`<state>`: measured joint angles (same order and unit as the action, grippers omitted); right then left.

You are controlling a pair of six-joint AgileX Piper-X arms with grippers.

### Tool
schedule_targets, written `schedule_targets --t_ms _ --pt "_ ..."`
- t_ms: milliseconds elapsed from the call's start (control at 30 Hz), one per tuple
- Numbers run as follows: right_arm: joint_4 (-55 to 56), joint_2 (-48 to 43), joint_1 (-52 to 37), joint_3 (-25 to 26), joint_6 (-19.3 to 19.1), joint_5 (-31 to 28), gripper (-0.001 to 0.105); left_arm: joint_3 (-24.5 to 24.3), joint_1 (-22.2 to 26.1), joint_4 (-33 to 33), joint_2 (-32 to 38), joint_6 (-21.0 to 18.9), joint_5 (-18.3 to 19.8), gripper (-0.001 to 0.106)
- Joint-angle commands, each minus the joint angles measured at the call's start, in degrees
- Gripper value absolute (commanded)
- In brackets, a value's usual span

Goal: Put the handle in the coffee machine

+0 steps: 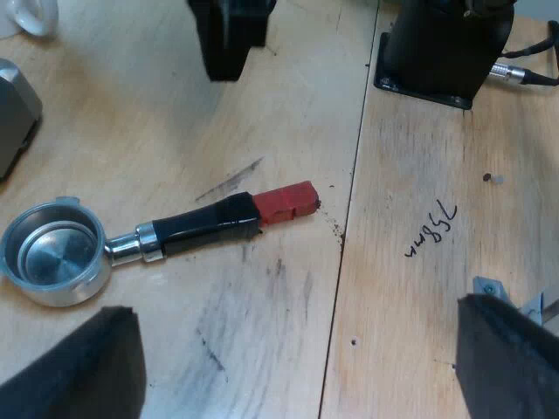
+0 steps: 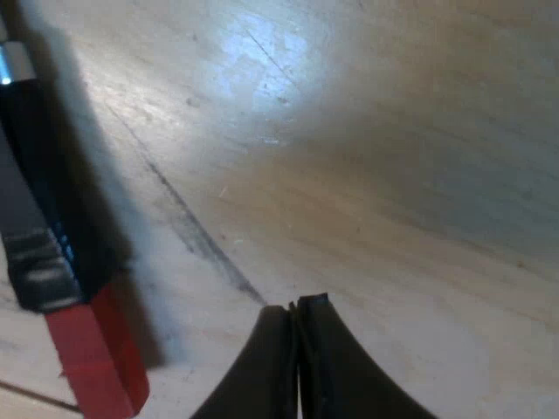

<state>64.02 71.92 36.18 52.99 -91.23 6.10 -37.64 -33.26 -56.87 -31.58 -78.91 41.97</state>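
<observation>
Lying loose and flat on the desk [image 1: 419, 157], the metal holder [image 1: 157, 234] points its red end [image 1: 284, 202] at a board seam, basket at the far end. The left tool [image 1: 293, 310] hangs above, fingers wide apart and empty, spaced roughly along the handle rather than across. The right tool [image 2: 295, 307] sits low just beside the red end, fingers pressed together, holding nothing. The right looks nearer, but I judge it must open first.

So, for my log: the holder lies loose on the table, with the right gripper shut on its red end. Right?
No. The right gripper is shut on nothing, near the red end of the holder, as the right wrist view shows. The rest holds.
</observation>
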Motion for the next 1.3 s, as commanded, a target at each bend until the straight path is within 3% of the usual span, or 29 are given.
schedule_targets --t_ms 33,567,800,1000,1300 --pt "-1.0 2.3 0.1 0.5 0.1 0.1 0.0 -0.2 -0.1 0.2 -0.1 -0.1 0.3 0.075" --pt "-12.9 5.5 0.1 -9.3 0.1 0.5 0.0 -0.2 -0.1 0.2 -0.1 -0.1 -0.1 0.075" --pt "-13.5 5.5 0.9 -9.7 0.1 1.4 0.0 -0.2 -0.1 0.2 -0.1 -0.1 -0.1 0.075" --pt "-15.7 5.9 8.6 -9.7 0.1 1.5 0.0 -0.2 -0.1 0.2 -0.1 -0.1 -0.1 0.075" --pt "-22.9 8.7 19.8 -9.7 6.9 1.5 0.0 -0.2 2.5 -2.2 -0.1 -0.1 -1.2 0.075"
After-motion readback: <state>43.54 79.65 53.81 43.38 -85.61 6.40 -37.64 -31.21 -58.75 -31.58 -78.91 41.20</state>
